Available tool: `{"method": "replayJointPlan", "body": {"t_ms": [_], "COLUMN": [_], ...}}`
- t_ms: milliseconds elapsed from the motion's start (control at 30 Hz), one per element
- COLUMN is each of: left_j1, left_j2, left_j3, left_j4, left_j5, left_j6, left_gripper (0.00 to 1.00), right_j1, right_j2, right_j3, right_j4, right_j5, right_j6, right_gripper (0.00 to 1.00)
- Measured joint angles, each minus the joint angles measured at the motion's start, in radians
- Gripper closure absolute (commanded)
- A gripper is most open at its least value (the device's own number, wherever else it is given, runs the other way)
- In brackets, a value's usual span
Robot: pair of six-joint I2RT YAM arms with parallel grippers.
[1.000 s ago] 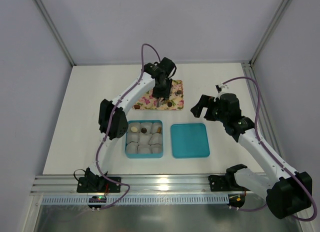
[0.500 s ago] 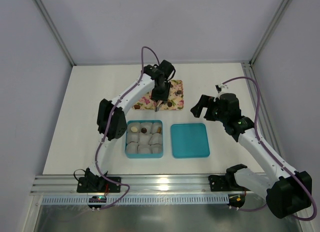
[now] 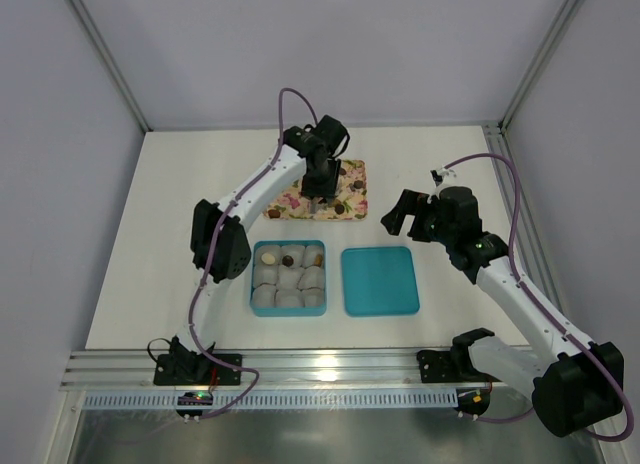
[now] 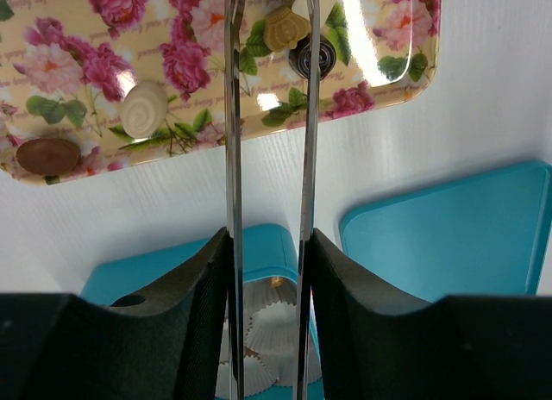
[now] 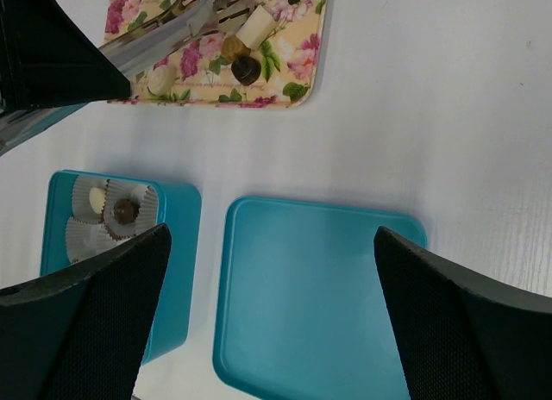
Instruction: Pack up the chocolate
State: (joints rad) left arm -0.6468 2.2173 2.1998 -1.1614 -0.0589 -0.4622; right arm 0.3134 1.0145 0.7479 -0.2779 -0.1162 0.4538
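Several pieces of chocolate lie on the pink floral tray (image 3: 288, 208): a tan one (image 4: 287, 28), a dark swirled one (image 4: 312, 57), a cream round one (image 4: 143, 109) and a brown oval (image 4: 47, 155). My left gripper (image 4: 267, 245) hangs over the tray's near part, shut on metal tongs (image 4: 233, 159). The two blades straddle the tan piece and their tips run off the top of the left wrist view. The teal box (image 3: 253, 284) holds paper cups, some with chocolate (image 5: 126, 211) in them. My right gripper (image 5: 272, 236) stands open above the teal lid (image 3: 379, 280).
The box and the lid lie side by side at the table's middle, nearer me than the tray. The right arm's body stretches along the right side. Frame posts and a metal rail border the table.
The left arm has shifted slightly over the tray, its elbow drifting left, with the tongs still in its grip. The right arm has not moved.
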Motion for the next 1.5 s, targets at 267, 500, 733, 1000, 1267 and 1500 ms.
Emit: {"method": "replayJointPlan", "body": {"t_ms": [267, 500, 733, 1000, 1267, 1500], "left_j1": [0.0, 0.0, 0.0, 0.0, 0.001, 0.008], "left_j2": [0.013, 0.03, 0.043, 0.043, 0.039, -0.006], "left_j3": [0.055, 0.055, 0.055, 0.055, 0.055, 0.038], "left_j4": [-0.009, -0.01, -0.01, -0.016, -0.032, -0.053], "left_j5": [0.009, 0.008, 0.008, -0.001, -0.021, -0.029], "left_j6": [0.0, 0.0, 0.0, 0.0, 0.007, 0.024], "left_gripper": [0.62, 0.62, 0.65, 0.69, 0.7, 0.71], "right_j1": [0.0, 0.0, 0.0, 0.0, 0.0, 0.0], "right_j2": [0.0, 0.0, 0.001, 0.001, 0.001, 0.009], "right_j3": [0.0, 0.0, 0.0, 0.0, 0.0, -0.005], "right_j4": [0.0, 0.0, 0.0, 0.0, 0.0, 0.008], "right_j5": [0.0, 0.0, 0.0, 0.0, -0.002, -0.004], "right_j6": [0.0, 0.0, 0.0, 0.0, 0.0, 0.001], "right_gripper": [0.0, 0.0, 0.0, 0.0, 0.0, 0.0]}}
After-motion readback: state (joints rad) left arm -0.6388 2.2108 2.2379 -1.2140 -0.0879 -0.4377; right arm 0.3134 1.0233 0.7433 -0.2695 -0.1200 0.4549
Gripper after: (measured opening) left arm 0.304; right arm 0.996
